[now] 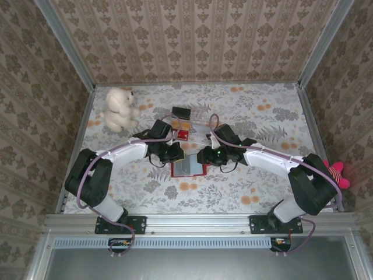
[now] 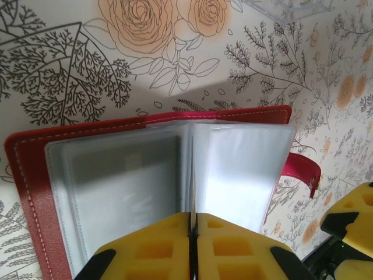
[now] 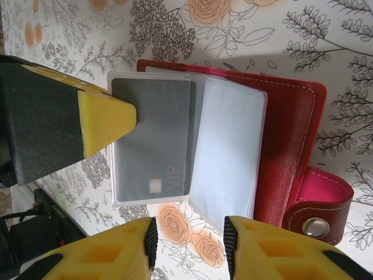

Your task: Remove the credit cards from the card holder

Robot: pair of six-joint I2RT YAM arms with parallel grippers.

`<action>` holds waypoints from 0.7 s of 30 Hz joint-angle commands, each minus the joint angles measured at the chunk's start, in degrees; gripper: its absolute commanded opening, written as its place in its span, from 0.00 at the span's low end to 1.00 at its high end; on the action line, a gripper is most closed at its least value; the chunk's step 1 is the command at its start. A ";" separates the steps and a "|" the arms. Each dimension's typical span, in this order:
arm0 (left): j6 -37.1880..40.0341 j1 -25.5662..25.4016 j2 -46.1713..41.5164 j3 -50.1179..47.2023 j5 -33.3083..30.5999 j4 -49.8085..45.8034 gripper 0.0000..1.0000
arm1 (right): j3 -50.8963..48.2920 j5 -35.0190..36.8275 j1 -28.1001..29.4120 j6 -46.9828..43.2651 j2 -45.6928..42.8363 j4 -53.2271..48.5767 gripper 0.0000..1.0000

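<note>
L pincer (image 2: 192,220) closed atop open red card holder (image 2: 28,192) w/ clear sleeves (image 2: 122,186).

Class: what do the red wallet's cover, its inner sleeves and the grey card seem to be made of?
Red stitched cover: leather or imitation, matte, light seam stitching. Greyish sleeves: soft clear plastic, glossy glare. Grey rectangular card: probably rigid plastic, matte, printed lettering.

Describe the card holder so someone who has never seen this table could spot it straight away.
On the flowered table, look at the middle, just in front of the clear tray. The card holder lies open there like a small book. Its red stitched cover, cloudy sleeves and snap tab set it apart from the printed packets behind it.
</note>
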 commanded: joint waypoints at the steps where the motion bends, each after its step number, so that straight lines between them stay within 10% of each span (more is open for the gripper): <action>1: 0.61 -0.10 1.13 1.48 1.70 -1.33 0.18 | -0.34 -0.30 0.24 -0.21 1.27 0.33 0.38; 21: -7.75 -6.78 2.82 3.82 3.03 5.12 0.48 | -2.87 8.27 -0.71 0.53 -4.34 -0.78 0.37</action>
